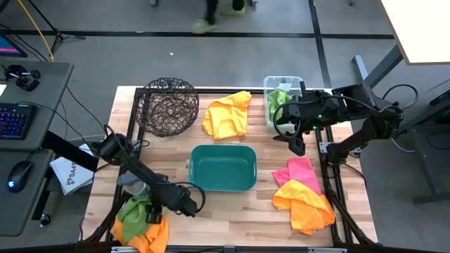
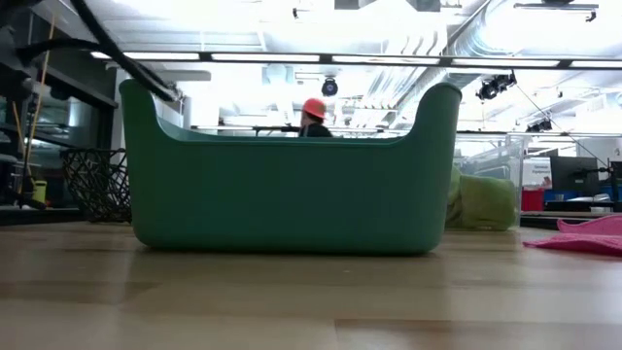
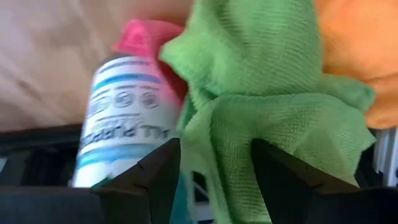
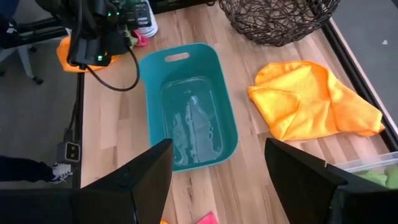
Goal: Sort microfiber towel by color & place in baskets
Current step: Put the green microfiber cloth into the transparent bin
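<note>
At the table's front left corner the left gripper [image 1: 151,214] is down on a heap of soft cloths, its two dark fingers [image 3: 155,171] spread fairly wide around a fold of the lime green microfiber towel [image 3: 273,93]; whether they actually pinch the fold cannot be told. An orange microfiber towel [image 1: 151,237] lies under and beside that green one. Touching the green cloth is a clear plastic bottle with a white and blue label [image 3: 121,115], and a bit of pink cloth [image 3: 146,34] shows behind the bottle.

Farther back on the left stands the round dark wire-mesh basket [image 1: 167,105]; nothing shows inside it. The teal rectangular plastic tub [image 1: 223,167] sits in the middle of the wooden table [image 1: 232,211], and nothing lies in it. Between the basket and the clear bin lies a second crumpled orange towel [image 1: 227,114].

At the back right, the clear rectangular plastic bin [image 1: 273,86] holds a green towel [image 1: 275,102]. The right gripper [image 1: 297,144] hangs just in front of that bin, above bare wood, fingers [image 4: 146,174] well apart and holding nothing. Near the front right edge another orange towel lies partly over a pink microfiber towel, clear of both arms. A white printed packet [image 1: 70,174] rests off the table's left edge.
</note>
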Robot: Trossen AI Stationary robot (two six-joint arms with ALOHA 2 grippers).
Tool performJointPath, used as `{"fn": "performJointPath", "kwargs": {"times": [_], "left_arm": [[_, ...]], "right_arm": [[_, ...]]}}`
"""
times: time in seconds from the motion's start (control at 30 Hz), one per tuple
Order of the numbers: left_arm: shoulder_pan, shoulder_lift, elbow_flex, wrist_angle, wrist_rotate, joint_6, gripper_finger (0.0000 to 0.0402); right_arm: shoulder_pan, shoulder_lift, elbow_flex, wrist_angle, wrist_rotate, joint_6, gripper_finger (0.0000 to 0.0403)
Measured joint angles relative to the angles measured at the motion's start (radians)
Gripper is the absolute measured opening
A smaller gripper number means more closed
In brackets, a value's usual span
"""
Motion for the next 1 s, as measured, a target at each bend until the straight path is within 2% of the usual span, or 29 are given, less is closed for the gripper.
{"fn": "performJointPath", "kwargs": {"times": [0.17, 0.23, 0.33, 0.4, 0.6, 0.87, 0.93, 1.0], "left_arm": [[-0.009, 0.0, 0.003, 0.006, 0.007, 0.007, 0.0156], [-0.009, 0.0, 0.023, 0.001, 0.018, 0.008, 0.0121], [-0.005, 0.0, 0.08, 0.0, 0.054, 0.046, 0.0037], [0.001, 0.0, 0.142, -0.015, 0.051, 0.063, 0.0012], [0.029, -0.025, 0.396, -0.039, -0.06, 0.11, 0.0003], [0.125, -0.114, 0.777, -0.04, -0.246, 0.131, 0.0001], [0.151, -0.136, 0.869, -0.039, -0.312, 0.158, 0.0001], [0.175, -0.154, 0.955, -0.038, -0.425, 0.198, 0.0]], "right_arm": [[0.0, 0.0, 0.0, 0.0, 0.015, -0.003, 0.025], [0.0, 0.0, 0.0, 0.0, 0.016, -0.006, 0.025], [0.0, 0.0, 0.0, -0.001, 0.016, -0.006, 0.025], [0.0, 0.0, 0.0, -0.001, 0.018, -0.006, 0.025], [0.0, 0.0, 0.0, -0.001, 0.047, -0.002, 0.025], [0.0, 0.0, 0.0, 0.041, 0.047, -0.071, 0.025], [0.0, 0.0, 0.0, 0.061, 0.047, -0.085, 0.025], [0.0, 0.0, 0.0, 0.079, 0.047, -0.097, 0.025]]}}
